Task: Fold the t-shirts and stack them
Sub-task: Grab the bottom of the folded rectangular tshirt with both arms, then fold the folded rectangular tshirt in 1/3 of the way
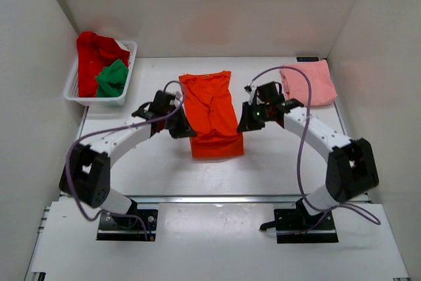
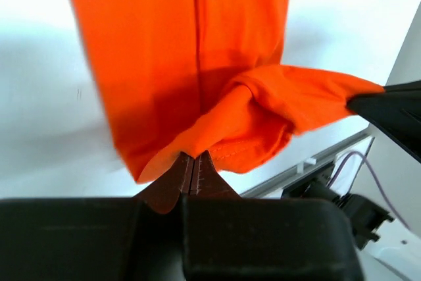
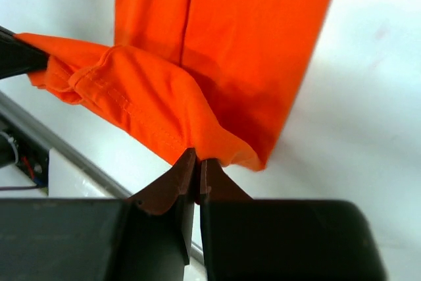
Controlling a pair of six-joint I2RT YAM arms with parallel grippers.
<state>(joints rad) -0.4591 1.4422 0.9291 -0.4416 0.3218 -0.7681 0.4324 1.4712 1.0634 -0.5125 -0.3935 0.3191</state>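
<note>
The bright orange t-shirt (image 1: 212, 113) lies as a long folded strip in the middle of the table. My left gripper (image 1: 182, 127) is shut on its left near edge, seen in the left wrist view (image 2: 194, 156). My right gripper (image 1: 247, 121) is shut on its right near edge, seen in the right wrist view (image 3: 197, 157). Both hold the near end lifted, and the cloth (image 2: 263, 116) sags between them. The pale salmon pink t-shirt (image 1: 308, 82) lies folded at the back right. The red t-shirt (image 1: 92, 54) and the green t-shirt (image 1: 112, 78) sit crumpled in the basket.
A white slotted plastic basket (image 1: 128, 70) stands at the back left by the left wall. White walls close the table on the left, back and right. The table's metal front rail (image 1: 217, 197) runs just behind the arm bases.
</note>
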